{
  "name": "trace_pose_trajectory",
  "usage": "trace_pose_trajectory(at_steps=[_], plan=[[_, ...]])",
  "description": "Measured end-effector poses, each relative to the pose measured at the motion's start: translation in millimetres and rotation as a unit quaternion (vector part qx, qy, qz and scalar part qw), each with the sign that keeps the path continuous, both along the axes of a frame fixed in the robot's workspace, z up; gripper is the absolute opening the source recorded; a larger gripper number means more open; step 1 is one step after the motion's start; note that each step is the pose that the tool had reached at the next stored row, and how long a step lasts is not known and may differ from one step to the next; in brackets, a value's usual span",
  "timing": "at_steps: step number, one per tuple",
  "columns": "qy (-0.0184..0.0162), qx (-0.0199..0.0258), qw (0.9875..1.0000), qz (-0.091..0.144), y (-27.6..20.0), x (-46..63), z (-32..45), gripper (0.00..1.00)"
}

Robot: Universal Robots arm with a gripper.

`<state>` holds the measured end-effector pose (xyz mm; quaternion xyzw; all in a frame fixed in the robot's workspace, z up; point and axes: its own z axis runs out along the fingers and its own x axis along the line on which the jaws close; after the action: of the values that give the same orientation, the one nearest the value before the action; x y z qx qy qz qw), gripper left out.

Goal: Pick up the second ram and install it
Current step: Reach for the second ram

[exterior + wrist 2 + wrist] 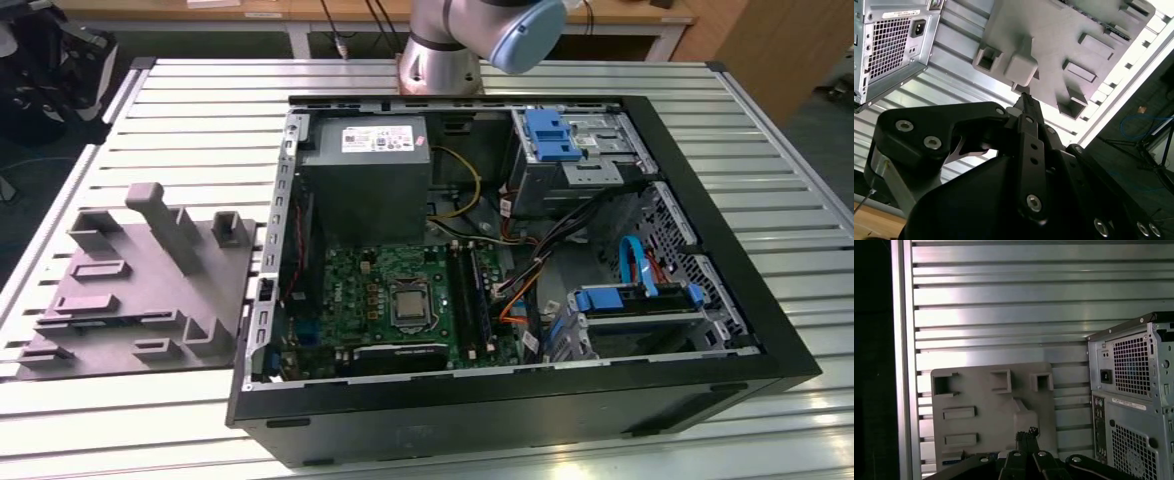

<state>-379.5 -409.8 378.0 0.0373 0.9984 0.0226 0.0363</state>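
Black, bolted linkages of the tool (1026,98) are seen closest in both wrist views, its fingers pressed together into one narrow tip with nothing pinched between them. The tip is lined up over the blocky post (1021,67) of a matte grey moulded fixture (979,400), which is laid on a desk (1004,305) of ribbed, shiny aluminium slats. The ram (952,459) is found in the fixture, clear of the tool. In the first wrist view it is glimpsed as a thin blue-green sliver near the fixture's edge, its long axis set parallel to the slats and the rest hidden behind the linkages. Whether it is laid flat or stood on edge cannot be told. The perforated steel rear of the case (534,420) is caught in the wrist views, while the open interior is laid bare in the exterior view: a green motherboard (360,290), a grey boxy power supply (367,180) and long black slots (463,290), which are run crosswise to the slats. The arm's silver base (441,60) is set beyond the case's power-supply end.
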Motion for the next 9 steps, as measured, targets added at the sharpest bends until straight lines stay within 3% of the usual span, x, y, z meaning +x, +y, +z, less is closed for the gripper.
trace_pose_trajectory(at_steps=[9], plan=[[0.0000, 0.0000, 1.0000, 0.000, -7.9, -11.4, -5.1, 0.10]])
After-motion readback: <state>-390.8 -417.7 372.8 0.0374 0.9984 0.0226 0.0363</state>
